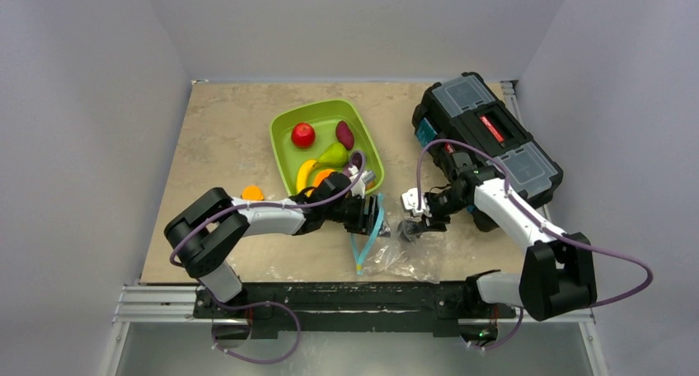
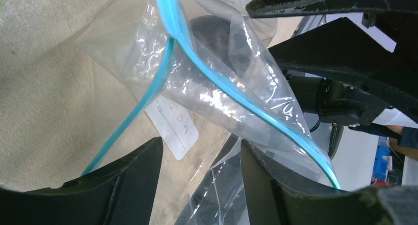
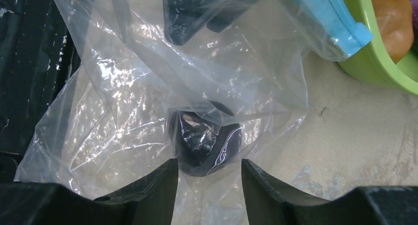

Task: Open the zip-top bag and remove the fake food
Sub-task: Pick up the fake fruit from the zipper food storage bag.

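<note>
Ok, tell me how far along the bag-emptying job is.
Done: the zip-top bag gapes open, and apple, pear, banana and more sit in the green tray. In hand: the left gripper is at the blue zip strip; the right gripper, jaws open, flanks a dark piece inside the bag. Left: getting that piece out.

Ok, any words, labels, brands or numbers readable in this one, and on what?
White label on the zip-top bag: small grey symbols and a line of print, too blurred to read.
Red strip on the black toolbox: too small to read.
No legible text anywhere.
</note>
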You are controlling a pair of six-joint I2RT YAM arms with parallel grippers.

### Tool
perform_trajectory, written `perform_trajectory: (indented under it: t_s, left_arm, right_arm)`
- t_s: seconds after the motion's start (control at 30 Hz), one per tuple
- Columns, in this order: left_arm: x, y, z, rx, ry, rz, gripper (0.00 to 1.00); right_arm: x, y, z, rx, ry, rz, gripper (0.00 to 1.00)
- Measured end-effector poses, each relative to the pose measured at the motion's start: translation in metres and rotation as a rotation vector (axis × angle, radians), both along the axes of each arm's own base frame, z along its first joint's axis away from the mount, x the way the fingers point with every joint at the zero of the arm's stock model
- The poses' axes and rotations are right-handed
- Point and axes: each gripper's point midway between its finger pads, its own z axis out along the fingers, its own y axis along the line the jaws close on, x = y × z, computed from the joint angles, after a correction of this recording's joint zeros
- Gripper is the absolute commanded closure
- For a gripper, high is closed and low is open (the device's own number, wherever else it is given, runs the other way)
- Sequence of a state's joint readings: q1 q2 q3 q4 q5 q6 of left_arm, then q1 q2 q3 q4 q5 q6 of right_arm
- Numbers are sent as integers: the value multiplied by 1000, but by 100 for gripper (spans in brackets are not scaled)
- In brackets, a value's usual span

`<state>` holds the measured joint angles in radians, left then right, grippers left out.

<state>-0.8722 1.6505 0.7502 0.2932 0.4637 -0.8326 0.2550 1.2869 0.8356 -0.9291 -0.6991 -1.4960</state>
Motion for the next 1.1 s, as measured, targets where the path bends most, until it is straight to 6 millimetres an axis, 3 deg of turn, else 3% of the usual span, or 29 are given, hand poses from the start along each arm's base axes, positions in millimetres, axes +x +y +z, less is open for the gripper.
perform_trajectory:
  t_s: [0.3, 0.57, 0.8, 1.1]
  left_arm:
    - [4, -8, 9, -20, 6, 6, 51]
    - [-3, -9, -8, 12, 41, -14, 46]
    - [-4, -12, -9, 13, 41, -22, 37]
    - [-4, -16, -5, 39, 25, -36, 35]
  right_arm:
    - [-5, 2, -20, -37, 46, 6, 67]
    - [-6, 10, -25, -31, 42, 8, 100]
    - [-6, 16, -28, -20, 39, 5, 100]
    - [-8, 27, -24, 25, 58, -5, 100]
